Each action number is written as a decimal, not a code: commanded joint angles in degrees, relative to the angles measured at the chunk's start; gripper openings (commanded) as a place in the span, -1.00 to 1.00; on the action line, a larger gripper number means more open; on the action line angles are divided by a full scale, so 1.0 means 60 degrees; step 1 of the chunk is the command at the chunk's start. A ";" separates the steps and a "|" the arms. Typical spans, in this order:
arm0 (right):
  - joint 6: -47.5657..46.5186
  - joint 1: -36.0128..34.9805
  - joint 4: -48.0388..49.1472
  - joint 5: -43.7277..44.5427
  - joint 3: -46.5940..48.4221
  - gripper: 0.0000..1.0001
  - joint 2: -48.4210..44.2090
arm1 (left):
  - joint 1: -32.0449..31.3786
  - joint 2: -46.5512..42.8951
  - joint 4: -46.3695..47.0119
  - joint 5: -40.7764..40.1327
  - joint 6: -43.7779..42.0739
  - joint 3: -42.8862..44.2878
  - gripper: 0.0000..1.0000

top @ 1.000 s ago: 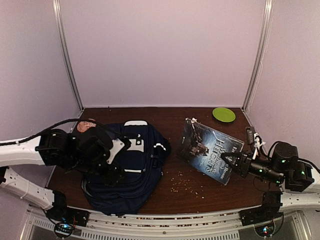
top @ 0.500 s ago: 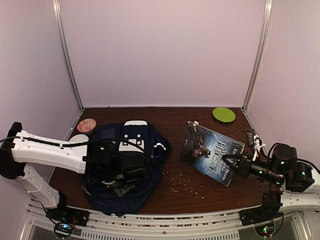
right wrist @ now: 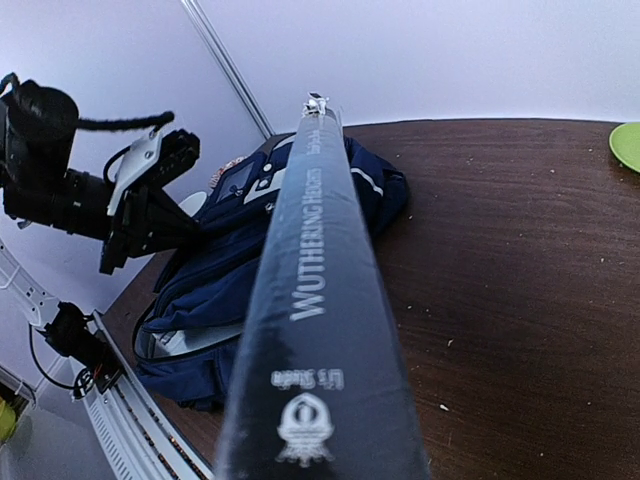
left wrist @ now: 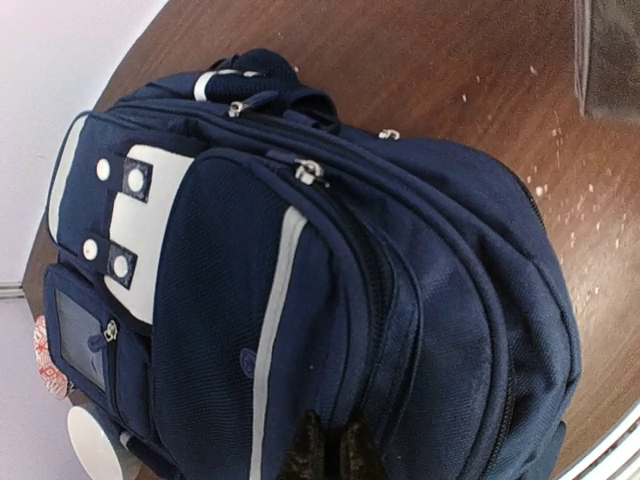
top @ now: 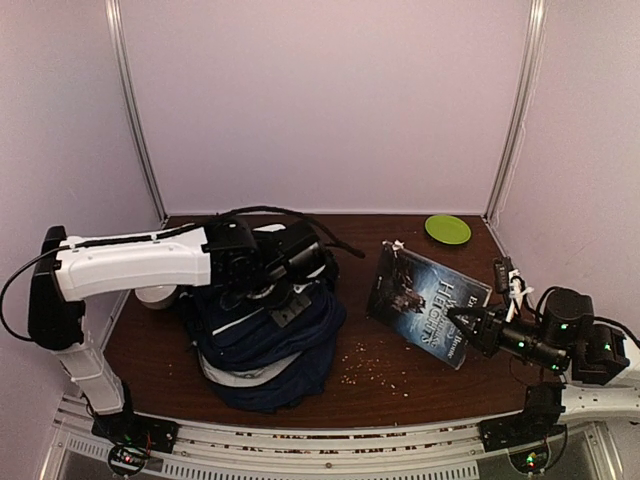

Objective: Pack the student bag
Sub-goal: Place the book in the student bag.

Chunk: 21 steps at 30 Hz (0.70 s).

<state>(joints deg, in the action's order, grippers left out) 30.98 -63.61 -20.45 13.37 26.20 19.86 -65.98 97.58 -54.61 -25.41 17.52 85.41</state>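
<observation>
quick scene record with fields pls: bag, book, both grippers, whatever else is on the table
student bag: navy, on the left half of the table, zips visible in the left wrist view
left gripper: shut, pinching the bag's fabric
book: Wuthering Heights, right of the bag, outside it
right gripper: shut on the book's near edge
green plate: far right corner, apart from the book
crumbs: scattered between bag and book
packing: book not yet in the bag
</observation>
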 commanded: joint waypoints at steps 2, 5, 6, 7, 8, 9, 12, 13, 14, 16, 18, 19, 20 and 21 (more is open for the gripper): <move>-0.0363 0.0055 0.1107 0.1107 0.0505 -1.00 -0.0792 | 0.1270 0.1630 0.1578 0.0463 -0.1239 0.2510 -1.00; -0.0429 0.0051 0.1045 0.1475 0.0472 -1.00 -0.0759 | 0.1878 0.3045 0.1442 0.1025 -0.1301 0.4578 -1.00; -0.0465 0.0051 0.1078 0.1548 0.0454 -1.00 -0.0746 | 0.2030 0.3606 0.1316 0.1127 -0.1302 0.5465 -1.00; -0.0493 0.0052 0.1110 0.1606 0.0410 -1.00 -0.0739 | 0.2163 0.4108 0.1152 0.1210 -0.1287 0.6363 -1.00; -0.0504 0.0066 0.1139 0.1650 0.0389 -1.00 -0.0701 | 0.2295 0.4669 0.0941 0.1275 -0.1280 0.7266 -1.00; -0.0505 0.0070 0.1156 0.1674 0.0389 -1.00 -0.0638 | 0.2397 0.5143 0.0675 0.1329 -0.1272 0.8188 -1.00; -0.0452 0.0079 0.1044 0.1633 0.0562 -1.00 -0.0340 | 0.2528 0.5617 0.0049 0.1453 -0.1242 0.9533 -0.40; -0.0448 0.0075 0.0985 0.1582 0.0602 -1.00 -0.0243 | 0.2516 0.5348 0.0065 0.1478 -0.1243 0.9195 -0.10; -0.0440 0.0080 0.0977 0.1557 0.0620 -1.00 -0.0131 | 0.2515 0.4923 0.0190 0.1514 -0.1225 0.8543 0.13; -0.0421 0.0099 0.1015 0.1631 0.0593 -1.00 -0.0002 | 0.2423 0.3839 0.0700 0.1476 -0.1220 0.6935 0.41; -0.0406 0.0111 0.1119 0.1832 0.0564 -1.00 0.0065 | 0.2178 0.2820 0.1081 0.1160 -0.1307 0.5398 0.54; -0.0345 0.0117 0.1164 0.1977 0.0557 -1.00 0.0101 | 0.2046 0.2451 0.1086 0.1034 -0.1308 0.4902 0.57; -0.0249 0.0127 0.1157 0.2167 0.0576 -1.00 0.0151 | 0.1877 0.2100 0.1094 0.0907 -0.1286 0.4463 0.58; -0.0146 0.0152 0.1098 0.2394 0.0623 -1.00 0.0218 | 0.1693 0.1767 0.1093 0.0739 -0.1201 0.4143 0.59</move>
<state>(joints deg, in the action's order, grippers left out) 28.75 -63.42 -21.30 21.56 26.41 21.34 -51.81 117.60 -51.55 -17.80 10.72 117.19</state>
